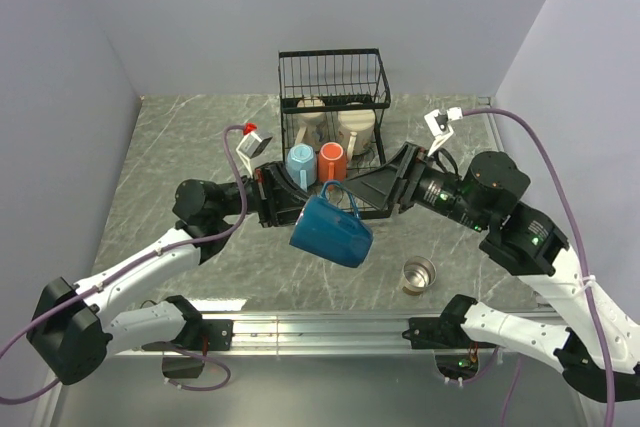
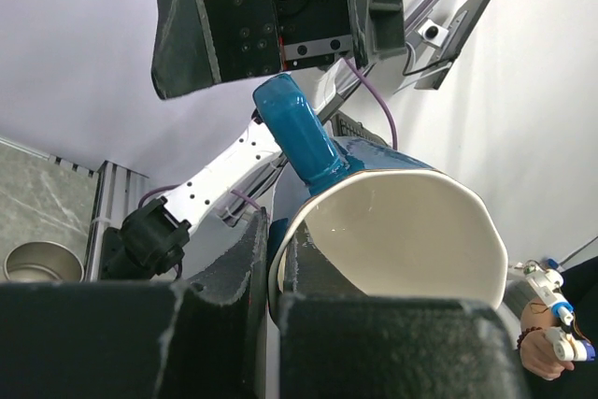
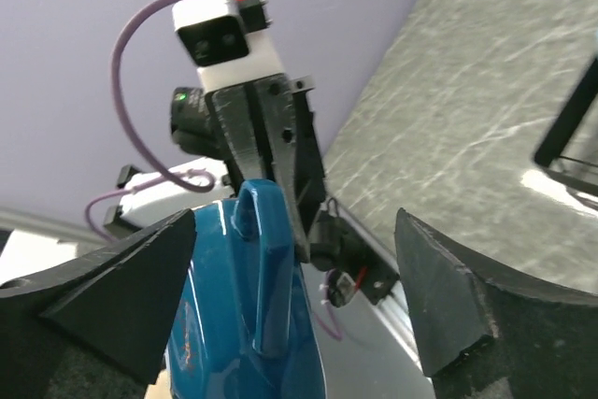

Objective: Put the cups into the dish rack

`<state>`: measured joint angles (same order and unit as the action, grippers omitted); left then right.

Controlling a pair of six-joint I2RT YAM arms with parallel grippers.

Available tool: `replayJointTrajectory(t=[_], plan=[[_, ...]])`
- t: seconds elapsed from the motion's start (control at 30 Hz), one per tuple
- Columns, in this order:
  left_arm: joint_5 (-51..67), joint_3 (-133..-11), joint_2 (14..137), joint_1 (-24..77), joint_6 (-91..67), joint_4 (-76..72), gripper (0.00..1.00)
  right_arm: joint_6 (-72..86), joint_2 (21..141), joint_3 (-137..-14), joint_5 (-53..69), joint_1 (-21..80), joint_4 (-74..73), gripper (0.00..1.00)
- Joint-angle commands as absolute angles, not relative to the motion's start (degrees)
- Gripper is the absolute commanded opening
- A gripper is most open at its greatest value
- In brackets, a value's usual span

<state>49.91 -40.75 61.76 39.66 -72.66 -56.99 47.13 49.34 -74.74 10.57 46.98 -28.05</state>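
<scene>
Counting: six cups, one dish rack, two end effectors.
Left end effector [image 2: 274, 287]: pressed together on the rim wall of the dark blue mug, one finger outside and one inside the white interior.
Light blue cup [image 1: 300, 165]: in the low near section of the rack, just beside the orange one.
Dark blue mug [image 1: 335, 232]: one, tilted, lifted off the tabletop [image 1: 180, 147], on the near side of the rack and between the two end effectors.
Orange cup [image 1: 332, 162]: one, in the same low section, to the right of the light blue cup.
Dish rack [image 1: 333, 55]: one, black wire, at the far middle of the tabletop.
Cream mugs [image 1: 310, 125] [image 1: 358, 127]: two, side by side in the low section, behind the light blue and orange cups; their insides cannot be told.
Right end effector [image 3: 294, 259]: fingers spread wide, empty, the dark blue mug's handle [image 3: 262, 268] showing in the gap between them.
Steel cup [image 1: 419, 274]: one, small, upright on the tabletop near the front edge, apart from both end effectors.
</scene>
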Motion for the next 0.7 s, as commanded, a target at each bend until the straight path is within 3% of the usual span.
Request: replayJointTrajectory(t=[0.0,0.5,0.6,0.63,0.67], plan=[[48.5,-42.8,61.4,39.6,-75.2,-64.7,0.0,49.0,49.0,-73.1,16.8,46.6,-19.3,0.9],[46.9,-44.0,65.8,39.6,-80.2,-72.9,0.0,53.7,47.5,-64.8,22.3,46.8,-6.5,0.46],[46.2,-44.3,67.0,39.6,-80.9,-74.2,0.0,54.1,47.2,-64.2,22.9,46.8,-5.6,0.24],[46.1,-44.8,67.3,39.6,-80.9,-74.3,0.0,54.1,47.4,-64.2,22.9,46.9,-5.7,0.0],[46.1,-45.0,67.7,39.6,-81.1,-74.4,0.0,54.1,47.3,-64.2,22.8,46.9,-6.0,0.0]])
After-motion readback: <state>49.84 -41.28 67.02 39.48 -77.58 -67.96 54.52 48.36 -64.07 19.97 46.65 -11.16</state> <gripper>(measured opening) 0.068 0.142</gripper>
